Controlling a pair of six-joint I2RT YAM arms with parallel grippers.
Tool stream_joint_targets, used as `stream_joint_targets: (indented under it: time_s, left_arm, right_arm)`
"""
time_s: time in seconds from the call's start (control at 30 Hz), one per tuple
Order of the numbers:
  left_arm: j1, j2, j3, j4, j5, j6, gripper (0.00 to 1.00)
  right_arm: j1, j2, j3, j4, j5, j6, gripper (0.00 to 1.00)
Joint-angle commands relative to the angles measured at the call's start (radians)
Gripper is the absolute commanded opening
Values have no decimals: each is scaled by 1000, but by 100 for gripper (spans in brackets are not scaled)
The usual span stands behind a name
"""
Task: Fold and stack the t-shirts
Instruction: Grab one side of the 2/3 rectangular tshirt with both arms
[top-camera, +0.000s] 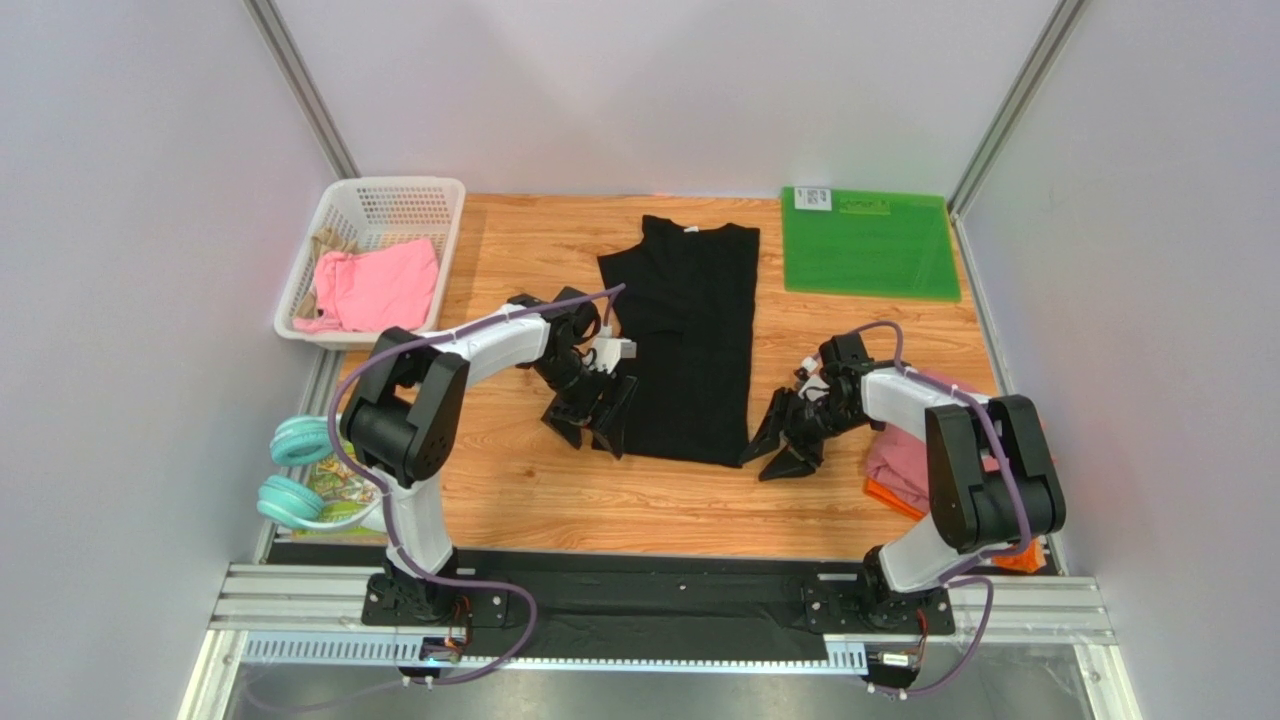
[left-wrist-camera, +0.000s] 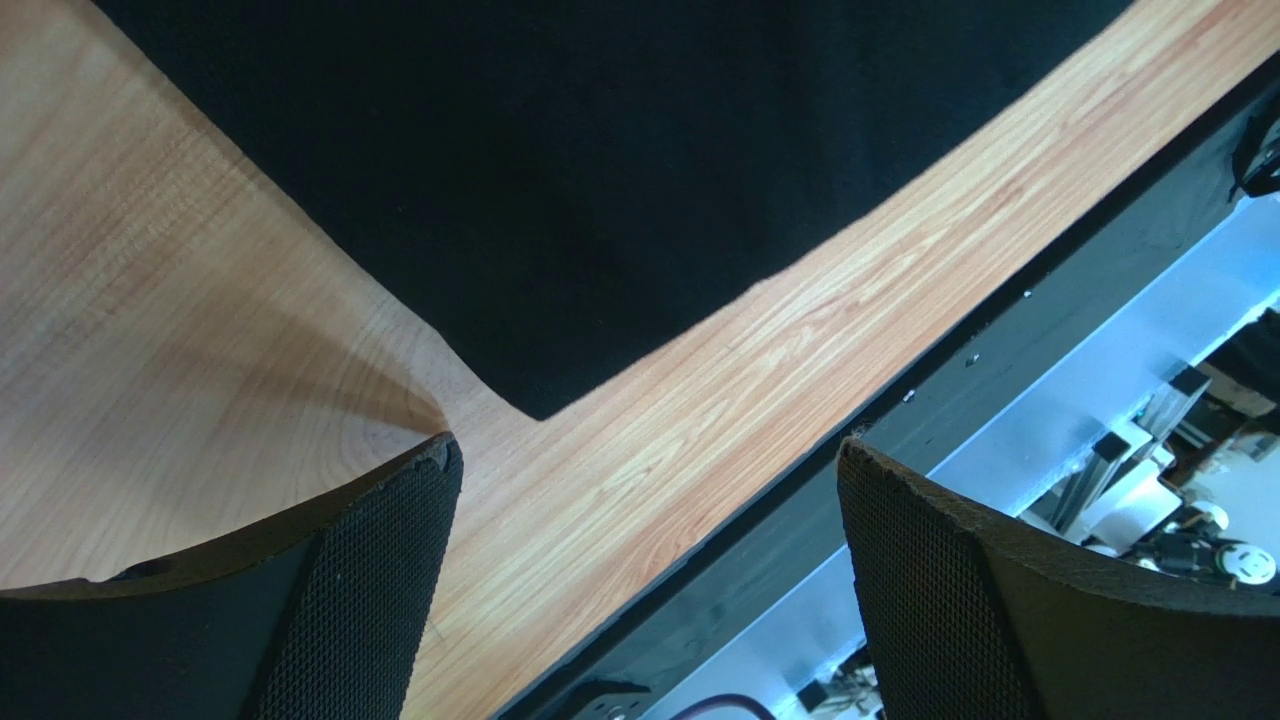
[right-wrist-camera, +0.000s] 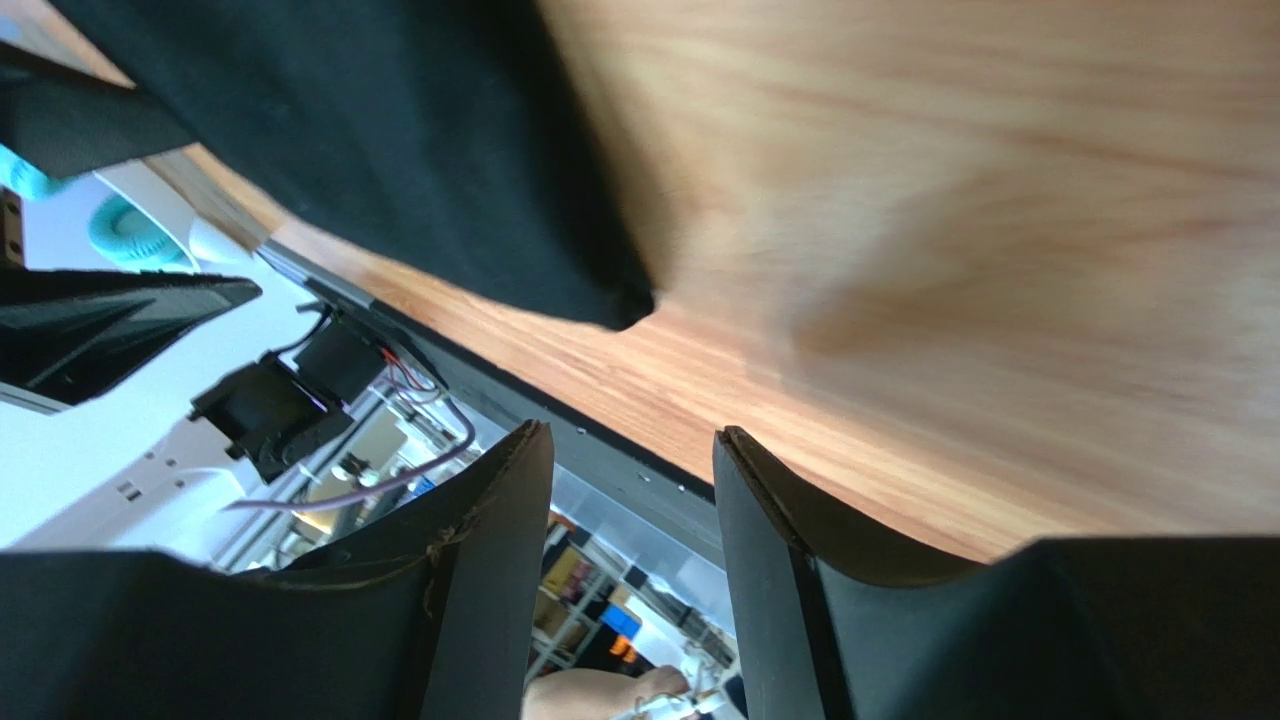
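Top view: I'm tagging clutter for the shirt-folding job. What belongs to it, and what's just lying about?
Job: black t-shirt; pink shirt in the basket; dusty-pink shirt; orange shirt.
Lying about: green mat; teal headphones.

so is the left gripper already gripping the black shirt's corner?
No, the left gripper stands open over the table, and the black t-shirt corner lies flat ahead, clear of both fingers.
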Motion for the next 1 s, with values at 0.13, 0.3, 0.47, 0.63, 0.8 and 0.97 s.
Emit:
stream_joint_targets:
  time_s: [0.13, 0.3, 0.47, 0.63, 0.8, 0.97]
  left_arm:
    - [-3, 29, -14, 35, -3, -39, 100]
    - [-3, 35, -29, 59, -45, -71, 100]
    - [-3, 71, -20, 55, -39, -79, 100]
    - [-3, 109, 9, 42, -37, -81, 100]
    - [-3, 129, 6, 50, -43, -91, 96]
    - [-3, 132, 7, 59, -52, -100, 90]
  right_arm:
    - [-28, 47, -22, 106, -25, 21, 49]
    - [-25, 85, -37, 180, -51, 64, 49]
    - [-24, 115, -37, 224, -50, 80, 49]
    - [-16, 154, -8, 233, -38, 85, 48]
    - [7, 171, -2, 247, -24, 97, 46]
    - [36, 182, -3, 266, -18, 119, 45]
